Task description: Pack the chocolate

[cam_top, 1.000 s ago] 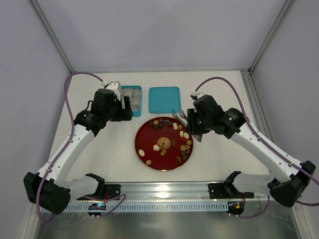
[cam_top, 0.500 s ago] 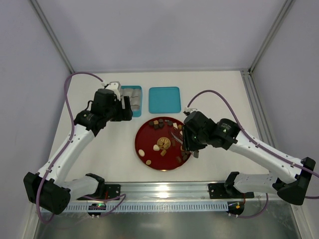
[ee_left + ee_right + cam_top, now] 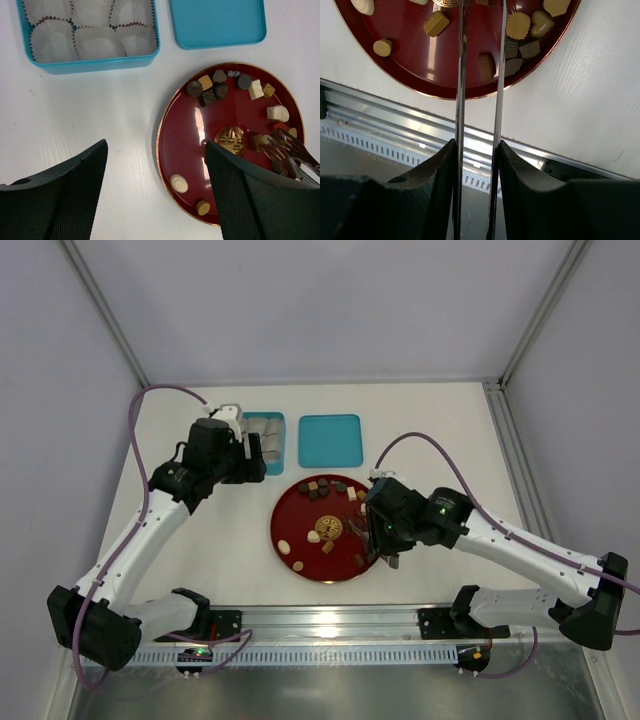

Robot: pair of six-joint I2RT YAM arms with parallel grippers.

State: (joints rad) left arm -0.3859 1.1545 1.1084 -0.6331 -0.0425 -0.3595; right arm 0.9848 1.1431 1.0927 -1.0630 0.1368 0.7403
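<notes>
Right pincer [image 3: 476, 145]: squeezing slim metal tongs [image 3: 461, 75] | chocolate [image 3: 518, 25]: ridged, heart-shaped

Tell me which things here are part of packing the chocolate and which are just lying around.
For the job:
- chocolates on the red plate
- blue box of empty paper cups
- metal tongs, held in the right gripper

Just lying about:
- blue lid, beside the box
- metal rail along the near edge

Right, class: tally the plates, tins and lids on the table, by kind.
Red plate: 1
Blue tin, lined with paper cups: 1
Blue lid: 1
Total: 3
</notes>
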